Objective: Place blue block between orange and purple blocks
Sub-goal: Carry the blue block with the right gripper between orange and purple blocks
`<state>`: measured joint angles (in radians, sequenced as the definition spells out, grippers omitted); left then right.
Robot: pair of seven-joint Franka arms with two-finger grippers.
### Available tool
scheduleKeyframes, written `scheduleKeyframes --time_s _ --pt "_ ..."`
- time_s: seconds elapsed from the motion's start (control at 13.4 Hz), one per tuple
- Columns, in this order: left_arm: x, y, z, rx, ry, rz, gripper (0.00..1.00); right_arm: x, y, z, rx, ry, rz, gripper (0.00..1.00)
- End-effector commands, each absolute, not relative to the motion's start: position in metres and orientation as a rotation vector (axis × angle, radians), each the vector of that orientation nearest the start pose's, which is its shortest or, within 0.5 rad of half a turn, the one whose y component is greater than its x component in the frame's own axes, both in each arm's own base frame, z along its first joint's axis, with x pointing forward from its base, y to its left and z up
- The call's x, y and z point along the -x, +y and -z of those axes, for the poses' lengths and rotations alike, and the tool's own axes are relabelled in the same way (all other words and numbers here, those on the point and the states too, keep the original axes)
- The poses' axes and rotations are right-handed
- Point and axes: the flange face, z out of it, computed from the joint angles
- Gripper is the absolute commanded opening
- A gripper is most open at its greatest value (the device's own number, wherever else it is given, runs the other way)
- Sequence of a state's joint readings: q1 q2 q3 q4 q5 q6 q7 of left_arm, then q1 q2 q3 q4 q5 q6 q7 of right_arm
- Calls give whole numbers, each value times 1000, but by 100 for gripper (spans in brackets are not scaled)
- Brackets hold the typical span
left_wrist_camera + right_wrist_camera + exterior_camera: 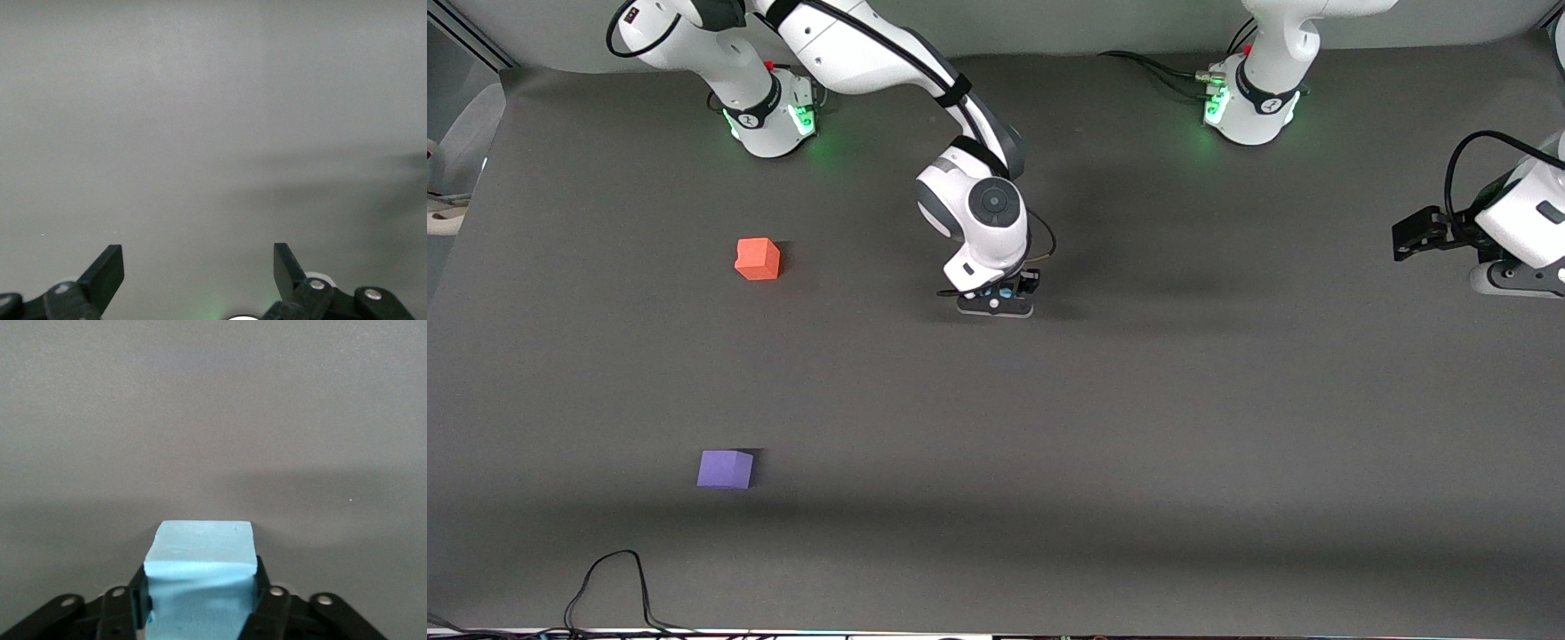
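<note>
My right gripper (1000, 295) is shut on the blue block (200, 577), which fills the space between its fingers in the right wrist view; in the front view only a sliver of the blue block (1006, 291) shows, at the middle of the table. The orange block (758, 259) sits toward the right arm's end. The purple block (725, 468) sits nearer the front camera than the orange one. My left gripper (198, 270) is open and empty, and the left arm waits at its end of the table (1423, 236).
A dark grey mat (1138, 400) covers the table. A black cable (618, 587) loops at the table's front edge, nearer the camera than the purple block. The two arm bases (769, 111) stand along the table's back edge.
</note>
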<state>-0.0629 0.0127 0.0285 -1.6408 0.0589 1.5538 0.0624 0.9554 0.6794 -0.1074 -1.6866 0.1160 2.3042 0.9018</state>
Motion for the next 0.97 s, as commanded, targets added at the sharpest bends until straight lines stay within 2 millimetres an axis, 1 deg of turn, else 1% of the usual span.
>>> scheduleKeyframes --time_s 0.0,0.07,0.15,0.3,0.37,0.45,0.52,0.6,0.67,0.75,0.82,0.9 --pt "-548 -15 -588 3077 187 -137 100 -437 507 -214 3168 172 -45 41" --pt "-546 -15 -589 3081 187 -144 100 -439 505 -224 3167 174 -50 41" --pt "-547 -16 -590 3082 182 -134 100 -444 498 -236 3175 175 -64 40" --pt "-548 -15 -589 3082 178 -139 100 -468 468 -277 3197 94 -85 40" --pt "-548 -15 -589 3083 180 -139 100 -483 444 -299 3207 79 -102 40" --pt "-548 -15 -588 3083 180 -141 100 -500 418 -323 3202 64 -111 41" --pt "-548 -15 -587 3083 180 -146 100 -520 387 -341 3200 68 -115 41" --pt "-549 -15 -586 3082 185 -149 100 -540 349 -358 3192 63 -122 41" --pt "-549 -15 -585 3088 183 -153 100 -553 314 -374 3176 67 -126 41" --pt "-549 -14 -585 3092 180 -154 100 -560 282 -385 3162 79 -135 41" --pt "-549 -13 -585 3094 178 -154 100 -566 251 -395 3154 72 -133 41" --pt "-549 -13 -584 3095 180 -154 100 -572 217 -398 3154 81 -132 41"
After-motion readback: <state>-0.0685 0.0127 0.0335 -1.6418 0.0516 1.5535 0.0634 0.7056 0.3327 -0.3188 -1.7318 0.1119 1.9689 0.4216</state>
